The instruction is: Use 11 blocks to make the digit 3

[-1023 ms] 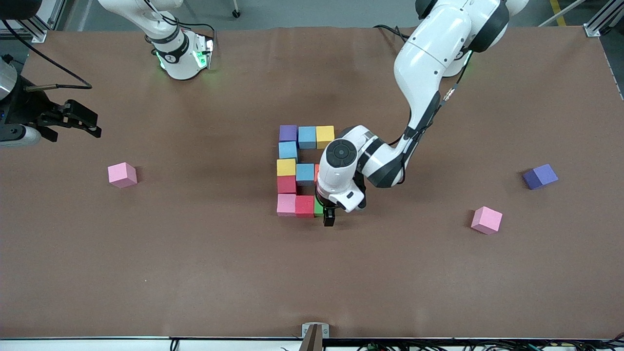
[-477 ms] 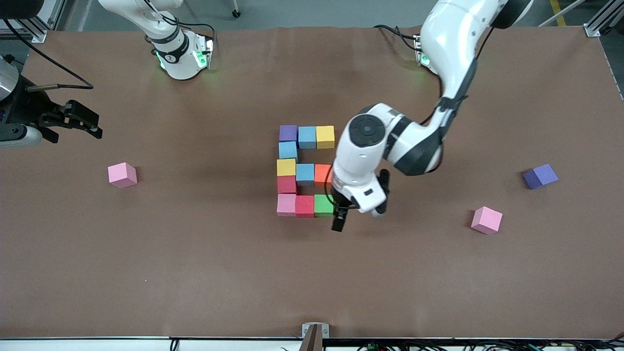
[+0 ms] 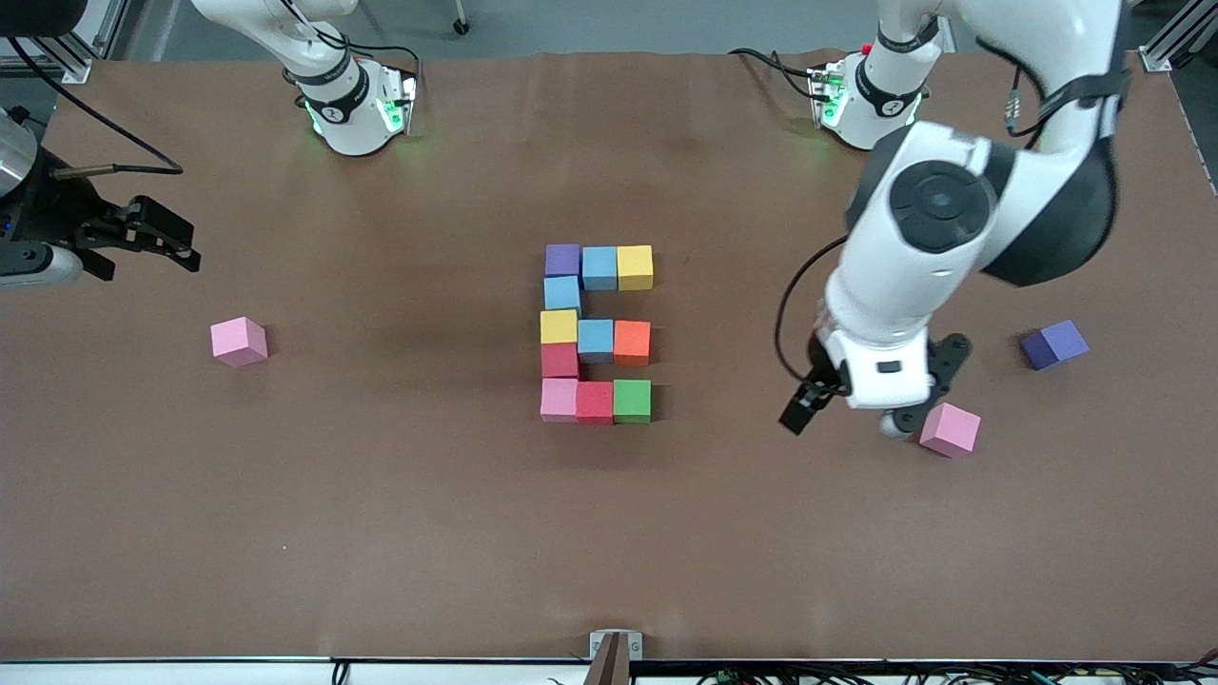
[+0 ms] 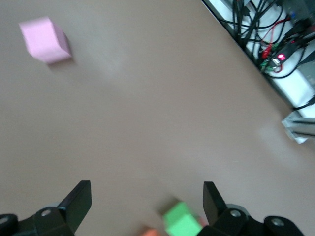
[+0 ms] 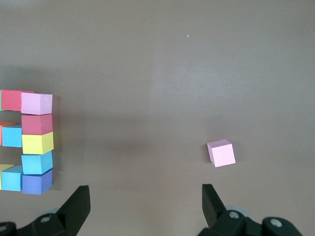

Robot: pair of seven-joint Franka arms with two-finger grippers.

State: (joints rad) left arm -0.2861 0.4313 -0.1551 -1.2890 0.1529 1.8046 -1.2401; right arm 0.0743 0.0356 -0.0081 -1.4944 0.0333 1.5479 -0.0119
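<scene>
The blocks form the digit 3 mid-table. Its far row is purple [image 3: 562,259], light blue [image 3: 599,267] and yellow [image 3: 635,266]. A light blue block [image 3: 562,293] joins it to the middle row of yellow [image 3: 559,326], light blue [image 3: 596,339] and orange [image 3: 632,342]. A red block [image 3: 559,361] leads to the near row of pink [image 3: 559,399], red [image 3: 595,402] and green [image 3: 632,401]. My left gripper [image 3: 871,385] [image 4: 146,196] hangs open and empty beside a loose pink block [image 3: 949,429]. My right gripper [image 3: 143,233] [image 5: 145,201] waits open at its end of the table.
A second loose pink block [image 3: 238,341] [image 5: 221,153] lies toward the right arm's end. A loose purple block [image 3: 1054,343] lies toward the left arm's end. Cables [image 4: 275,44] run along the table edge nearest the front camera.
My left gripper has risen from the green block and swung toward the left arm's end of the table. The green block stays in the near row. The right arm has not moved.
</scene>
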